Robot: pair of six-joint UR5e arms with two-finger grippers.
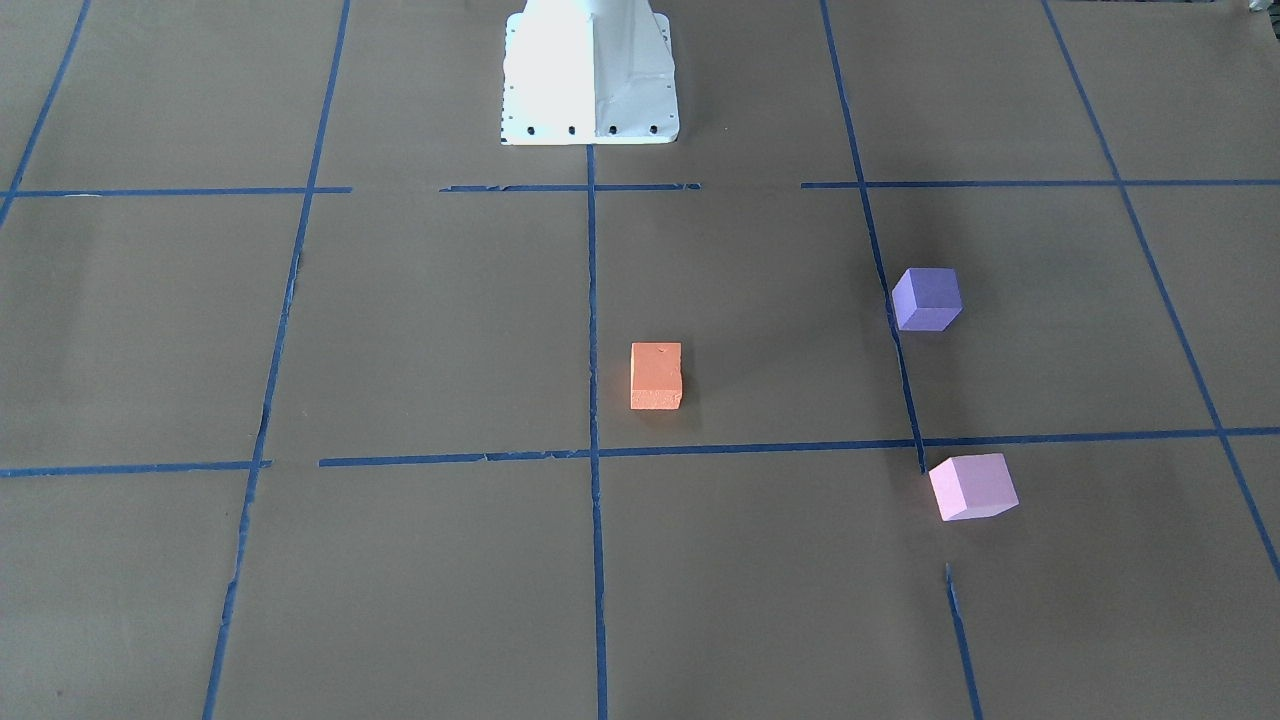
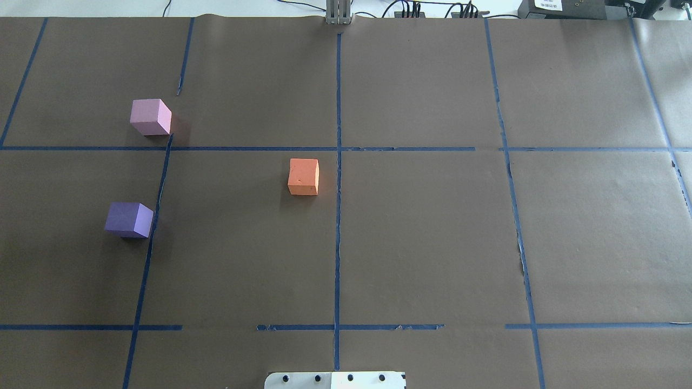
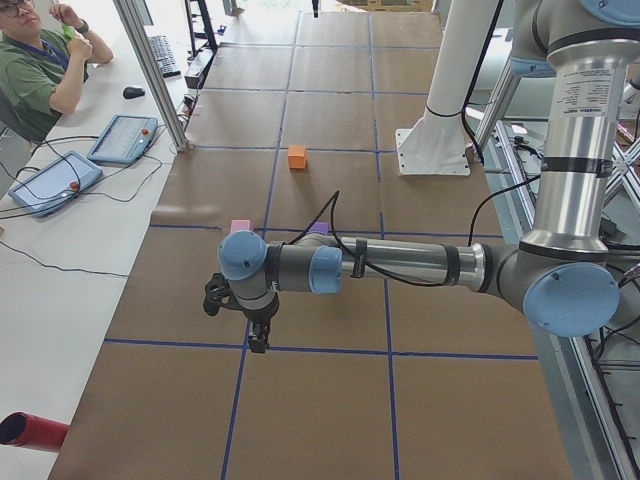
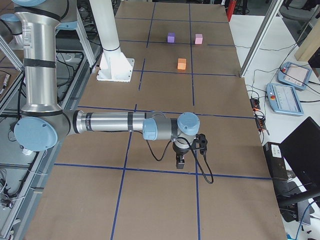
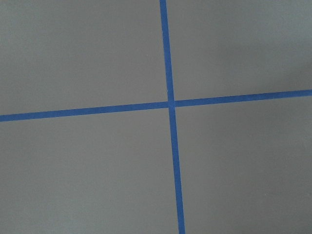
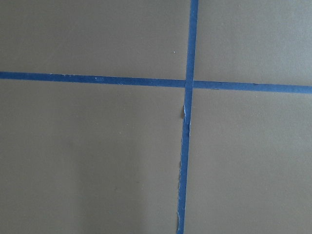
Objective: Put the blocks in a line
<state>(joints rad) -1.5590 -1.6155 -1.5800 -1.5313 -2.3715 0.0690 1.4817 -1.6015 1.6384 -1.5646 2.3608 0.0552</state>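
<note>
Left gripper point(image 3: 259, 338) and right gripper point(image 4: 181, 162) hang above opposite table point(image 2: 432, 243) ends; how far either is open cannot be told. Orange block point(image 2: 303, 176) sits near centre. Purple block point(image 2: 128, 219) and pink block point(image 2: 150, 116) lie apart on the robot's left.

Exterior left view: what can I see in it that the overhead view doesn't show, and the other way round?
Only exterior left shows the left arm, its tool and a seated person. Only overhead shows the purple block whole; from the side the arm hides part of it. Both show the orange block, the pink block and the blue tape lines.
</note>
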